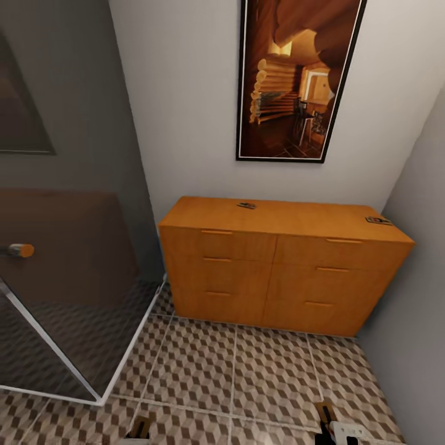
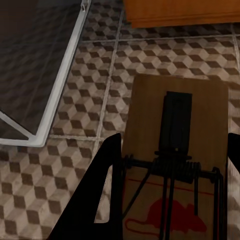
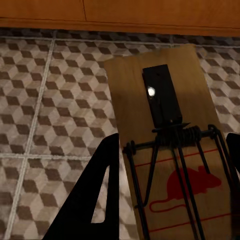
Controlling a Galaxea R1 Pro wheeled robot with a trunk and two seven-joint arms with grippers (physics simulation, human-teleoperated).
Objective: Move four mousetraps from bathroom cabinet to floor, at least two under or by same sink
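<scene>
The orange-brown cabinet (image 1: 278,272) stands against the far wall, all drawers closed. Two mousetraps lie on its top, one near the back middle (image 1: 246,205) and one at the right end (image 1: 378,220). My left gripper (image 2: 175,137) is shut on a third mousetrap (image 2: 150,115), a tan board with a dark spring and a red mouse print, held above the cube-patterned bathroom floor (image 1: 247,377). My right gripper (image 3: 173,140) is shut on a fourth mousetrap (image 3: 130,85) over the same tiles. Both gripper tips peek in at the head view's lower edge. The sink is out of view.
A dark glass shower panel (image 1: 62,296) with a white frame (image 1: 127,346) stands on the left, its corner reaching the tiles. A grey wall (image 1: 414,309) closes the right side. A framed picture (image 1: 296,80) hangs above the cabinet. Open tiles lie before the cabinet.
</scene>
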